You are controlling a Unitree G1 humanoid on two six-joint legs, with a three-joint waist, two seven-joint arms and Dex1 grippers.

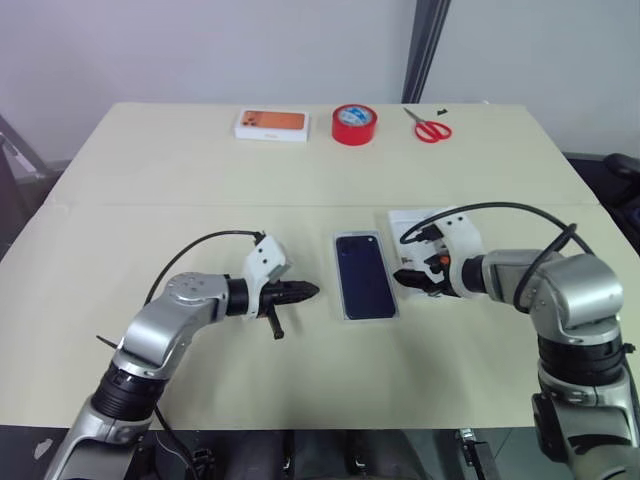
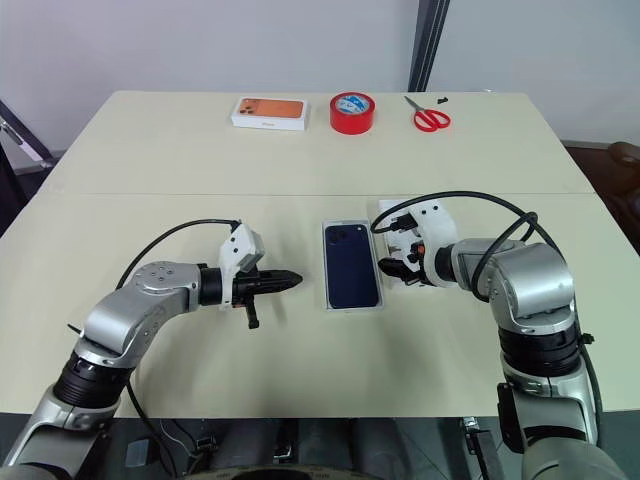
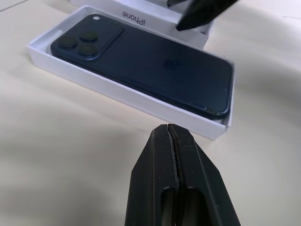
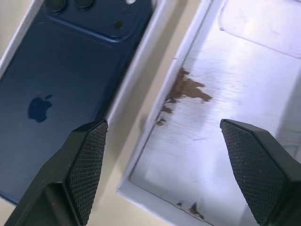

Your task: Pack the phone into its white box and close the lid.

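Observation:
The dark navy phone [image 1: 364,275] lies back up inside the white box [image 3: 117,92] at the table's middle, camera cluster at the far end. Just right of the box, the lid [image 4: 211,132] rests with its white, brown-stained inside facing up. My right gripper [image 4: 162,123] hovers open over the lid's rim on the side nearest the box, fingers spread wide and holding nothing. My left gripper [image 1: 310,291] is shut and empty, pointing at the box from the left with a small gap to its wall. One right finger [image 3: 202,12] shows beyond the box.
Along the far edge sit a white box with an orange top [image 1: 271,124], a red tape roll [image 1: 354,124] and red scissors [image 1: 430,128]. A flat white insert [image 4: 263,23] lies at the lid's far part.

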